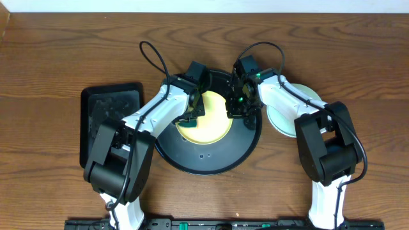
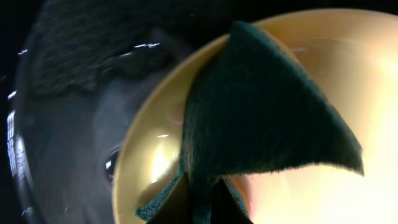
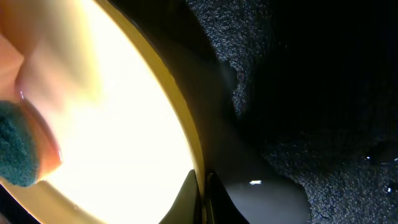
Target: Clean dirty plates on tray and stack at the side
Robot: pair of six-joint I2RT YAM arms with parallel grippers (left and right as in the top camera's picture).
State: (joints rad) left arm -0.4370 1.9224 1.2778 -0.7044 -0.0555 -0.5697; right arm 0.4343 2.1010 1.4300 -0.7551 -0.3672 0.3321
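Observation:
A pale yellow plate [image 1: 211, 118] lies on the large round black tray [image 1: 211, 163]. My left gripper [image 1: 190, 114] is shut on a dark green scouring pad [image 2: 261, 118] and presses it on the plate's left part [image 2: 149, 162]. My right gripper [image 1: 235, 107] is shut on the yellow plate's right rim [image 3: 186, 134], one finger inside and one outside. Mint-green plates [image 1: 291, 118] sit stacked on the table right of the tray, partly hidden by my right arm. The pad also shows in the right wrist view [image 3: 18, 149].
A smaller black rectangular tray [image 1: 105, 118] lies at the left of the round tray. Both arms reach in from the front edge and cross over the round tray's back half.

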